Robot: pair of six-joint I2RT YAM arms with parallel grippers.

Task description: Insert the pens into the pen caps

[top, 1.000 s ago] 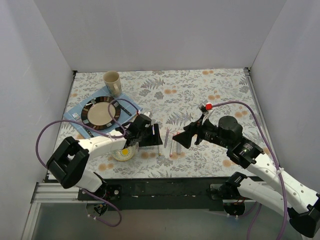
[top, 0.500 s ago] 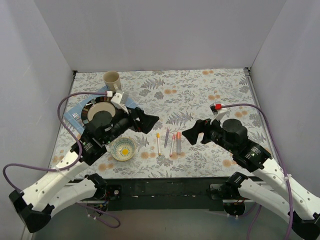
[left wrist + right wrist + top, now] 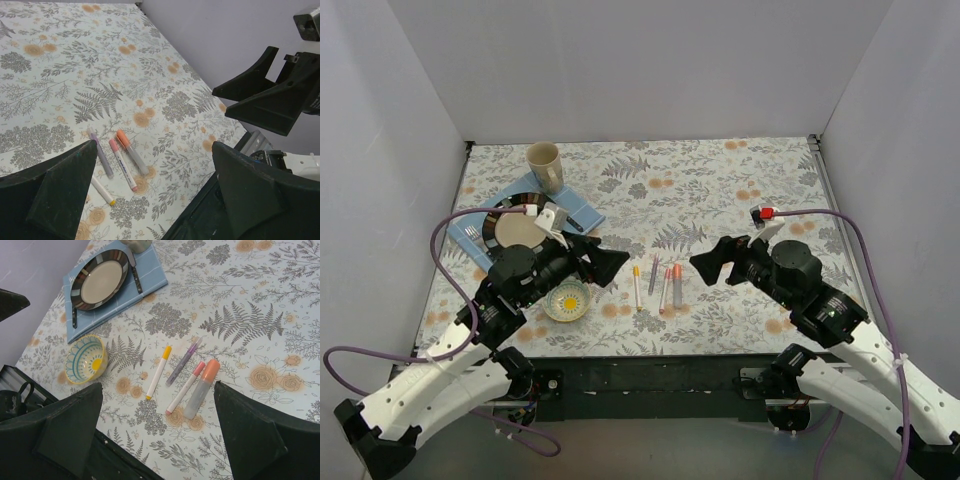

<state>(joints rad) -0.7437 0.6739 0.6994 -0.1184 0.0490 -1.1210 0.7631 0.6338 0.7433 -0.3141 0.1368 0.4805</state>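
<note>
Your top view looks down from above and behind the arms, far enough back to take in the whole table (image 3: 740, 180). Your left wrist view looks low and slantwise across it, and your right wrist view looks down more steeply. All three share the row of pens (image 3: 656, 285); the top and right wrist views also share the bowl (image 3: 85, 360).

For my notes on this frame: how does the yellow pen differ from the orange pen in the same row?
The yellow pen is slim; the orange pen is clearly thicker, with a bigger cap. The yellow pen's barrel is opaque white, the orange pen's greyish and translucent-looking. In the top view the yellow pen is at the row's left end, the orange pen at its right end. Both lie flat on the floral tablecloth, roughly parallel.
</note>
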